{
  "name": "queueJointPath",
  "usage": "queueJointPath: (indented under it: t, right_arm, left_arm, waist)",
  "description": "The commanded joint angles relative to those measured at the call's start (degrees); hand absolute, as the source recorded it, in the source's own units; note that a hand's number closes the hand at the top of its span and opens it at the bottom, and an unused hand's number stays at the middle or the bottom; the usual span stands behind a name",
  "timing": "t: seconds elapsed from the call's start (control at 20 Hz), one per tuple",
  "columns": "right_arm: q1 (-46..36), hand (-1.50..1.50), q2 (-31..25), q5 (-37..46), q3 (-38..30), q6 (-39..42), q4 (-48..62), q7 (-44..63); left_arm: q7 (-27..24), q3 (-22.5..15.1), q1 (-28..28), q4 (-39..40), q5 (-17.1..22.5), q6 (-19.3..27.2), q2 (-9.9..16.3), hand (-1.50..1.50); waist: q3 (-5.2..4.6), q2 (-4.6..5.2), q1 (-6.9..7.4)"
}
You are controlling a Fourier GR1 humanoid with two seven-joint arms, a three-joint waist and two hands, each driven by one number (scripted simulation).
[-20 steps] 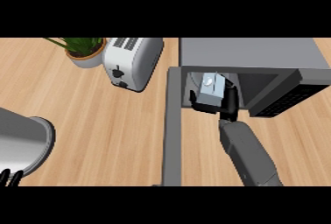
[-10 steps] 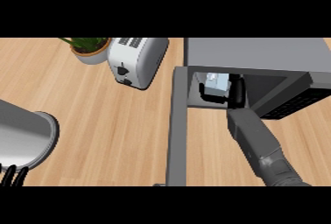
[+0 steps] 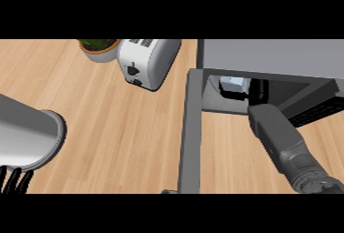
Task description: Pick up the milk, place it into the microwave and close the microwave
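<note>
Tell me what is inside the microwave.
The milk sits inside the microwave, near its open door. The right hand reaches in beside it; its black fingers show around the milk. The cavity's right part is covered by the forearm and roof.

Toaster (image 3: 149,61) beside potted plant (image 3: 100,48)

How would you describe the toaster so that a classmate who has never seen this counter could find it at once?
Start at the grey microwave in the far right corner, its door swung open toward you. Just left of that door, on the wooden counter, lies the toaster. It is the white, rounded box with slots on top and a dark lever, unlike the small potted plant on its left.
</note>
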Motion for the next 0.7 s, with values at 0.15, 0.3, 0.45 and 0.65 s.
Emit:
queueJointPath:
  t: [0.15, 0.3, 0.45, 0.65]
  right_arm:
    - [-2.61, 1.5, -3.46, -0.29, -1.86, -0.86, 1.27, -2.82]
    - [-3.02, 1.5, -0.2, -2.73, -4.63, -2.9, -0.71, -5.79]
    - [-4.25, 1.5, -1.85, -1.36, -4.16, -5.72, 0.41, -6.04]
    - [-5.03, 1.5, -2.25, 0.13, -3.97, -13.69, 2.04, -5.38]
  left_arm:
    - [-0.5, -0.01, -0.87, 1.85, -0.45, 0.39, -0.9, -1.5]
    - [-0.1, -0.26, -1.13, 1.37, -0.84, 0.07, -0.39, -1.5]
    - [-1.14, 0.65, -2.23, 2.8, -0.37, -0.57, 0.09, -1.5]
    - [-0.81, 0.37, -1.82, 2.02, -0.73, -1.06, 0.49, -1.5]
  waist:
    - [0.08, 0.38, 0.62]
    - [0.18, 0.64, 1.19]
    - [0.07, 0.8, 1.5]
    - [0.05, 0.84, 2.13]
